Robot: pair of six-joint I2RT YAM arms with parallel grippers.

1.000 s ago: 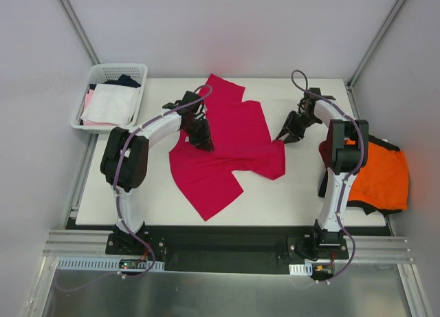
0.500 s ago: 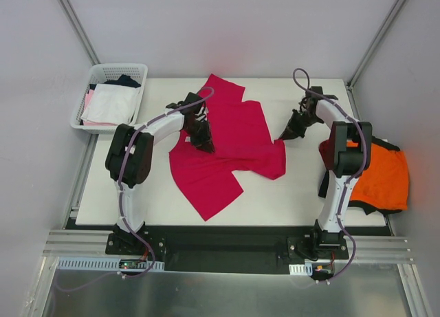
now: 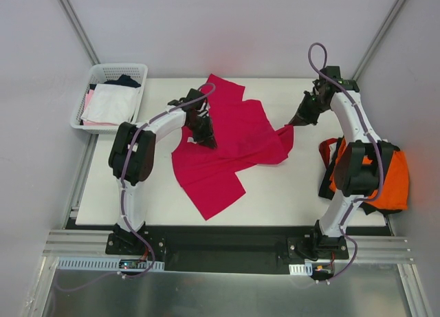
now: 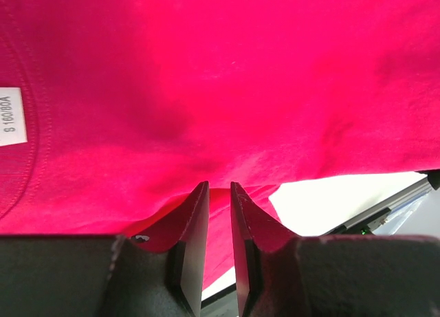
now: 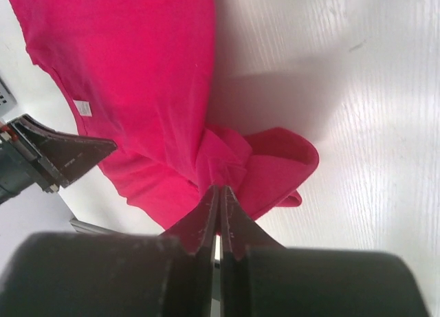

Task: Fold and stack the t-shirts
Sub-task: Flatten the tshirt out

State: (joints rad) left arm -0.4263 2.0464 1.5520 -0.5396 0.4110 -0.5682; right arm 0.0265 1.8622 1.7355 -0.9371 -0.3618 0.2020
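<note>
My left hand (image 4: 218, 186) is slightly open over the red shirt (image 3: 237, 131) and my right hand pinches it — the basket (image 3: 104, 69) holds white and pink clothes (image 3: 110, 104).

The right gripper (image 3: 295, 122) has shut on the crimson shirt's (image 3: 230, 135) right edge, lifting and dragging it rightward.
</note>
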